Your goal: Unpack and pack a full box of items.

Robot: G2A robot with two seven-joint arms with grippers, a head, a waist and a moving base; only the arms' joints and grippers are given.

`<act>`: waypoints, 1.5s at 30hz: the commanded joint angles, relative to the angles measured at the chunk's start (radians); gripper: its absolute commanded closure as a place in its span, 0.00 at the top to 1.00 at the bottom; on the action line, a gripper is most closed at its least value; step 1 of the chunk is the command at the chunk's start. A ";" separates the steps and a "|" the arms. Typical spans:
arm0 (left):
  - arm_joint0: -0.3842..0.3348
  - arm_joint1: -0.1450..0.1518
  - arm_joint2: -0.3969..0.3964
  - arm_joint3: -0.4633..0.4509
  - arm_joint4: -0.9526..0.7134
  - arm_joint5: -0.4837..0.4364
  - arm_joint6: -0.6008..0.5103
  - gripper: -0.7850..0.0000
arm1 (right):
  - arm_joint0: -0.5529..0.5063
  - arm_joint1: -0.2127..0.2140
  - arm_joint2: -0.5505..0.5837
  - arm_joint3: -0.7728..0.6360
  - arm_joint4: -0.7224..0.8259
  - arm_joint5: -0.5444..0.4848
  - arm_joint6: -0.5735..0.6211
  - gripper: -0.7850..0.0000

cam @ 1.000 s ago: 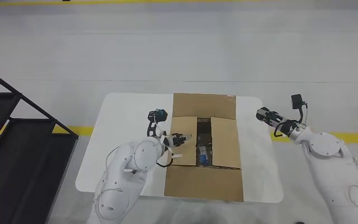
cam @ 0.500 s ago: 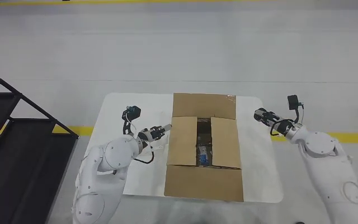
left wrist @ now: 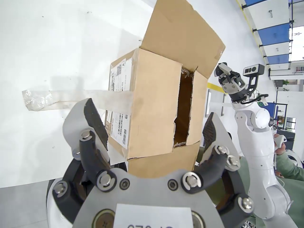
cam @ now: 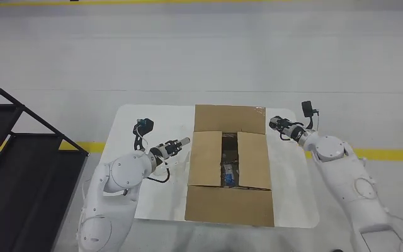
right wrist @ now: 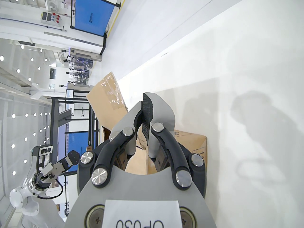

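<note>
A brown cardboard box (cam: 230, 165) stands on the white table (cam: 145, 126) with its front and back flaps folded outward and its side flaps folded inward. Through the narrow gap between the side flaps I see several packaged items (cam: 229, 172) inside. My left gripper (cam: 182, 143) is open and empty, a short way off the box's left side; in the left wrist view the box wall (left wrist: 152, 110) stands between the spread fingertips (left wrist: 92, 117). My right gripper (cam: 272, 121) is shut with nothing in it, by the box's far right corner; its pads (right wrist: 145, 112) press together near a raised flap (right wrist: 106, 93).
A strip of clear tape (left wrist: 71, 98) hangs from the box's left side and lies across the table. A black rack (cam: 25, 170) stands left of the table. Bare table shows left and right of the box.
My left gripper has drawn back from the box's left flap toward the left. My right arm has moved in toward the box's far right corner.
</note>
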State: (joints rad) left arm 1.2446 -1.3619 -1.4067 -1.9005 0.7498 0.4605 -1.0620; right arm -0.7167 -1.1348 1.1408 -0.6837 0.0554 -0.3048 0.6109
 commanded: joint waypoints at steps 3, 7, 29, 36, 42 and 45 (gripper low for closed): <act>0.000 0.000 0.000 0.000 0.000 0.000 0.000 1.00 | 0.068 -0.035 -0.036 0.120 0.070 -0.044 0.052 0.00; 0.000 0.000 0.000 0.000 0.000 0.000 0.000 1.00 | 0.109 -0.061 -0.043 0.211 0.158 -0.113 0.140 0.00; 0.000 0.000 0.000 0.000 0.000 0.000 0.000 1.00 | 0.145 -0.037 -0.059 0.259 0.021 -0.414 0.322 0.00; 0.050 0.017 0.018 -0.035 0.095 -0.130 -0.008 1.00 | 0.108 -0.026 -0.061 0.180 -0.026 -0.386 0.284 0.00; 0.123 0.038 -0.001 -0.076 0.229 -0.271 -0.007 1.00 | 0.078 -0.022 -0.060 0.114 -0.037 -0.353 0.263 0.00; 0.123 0.038 -0.001 -0.076 0.229 -0.271 -0.007 1.00 | 0.065 -0.020 -0.058 0.089 -0.036 -0.341 0.261 0.00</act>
State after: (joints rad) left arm 1.3692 -1.3233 -1.4082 -1.9766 0.9801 0.1875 -1.0680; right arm -0.6487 -1.1555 1.0822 -0.5887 0.0195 -0.6491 0.8724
